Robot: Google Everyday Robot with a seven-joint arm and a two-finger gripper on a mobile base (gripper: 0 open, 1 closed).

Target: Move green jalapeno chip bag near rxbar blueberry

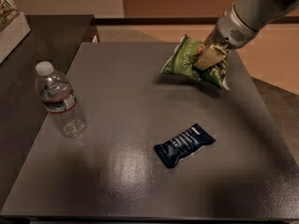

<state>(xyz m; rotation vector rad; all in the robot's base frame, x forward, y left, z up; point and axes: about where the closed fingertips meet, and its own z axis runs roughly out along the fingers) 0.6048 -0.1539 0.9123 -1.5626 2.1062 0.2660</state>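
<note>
The green jalapeno chip bag [187, 59] hangs tilted just above the far right part of the dark table, its shadow beneath it. My gripper [209, 56] comes in from the upper right and is shut on the bag's middle. The rxbar blueberry [184, 145], a dark navy wrapper with white text, lies flat on the table nearer the front, well below and slightly left of the bag.
A clear plastic water bottle [60, 101] with a white cap stands at the table's left side. A second dark table [42, 36] adjoins on the left, with a white box [10, 24] at the far left edge. The table's right edge [268, 120] drops to the floor.
</note>
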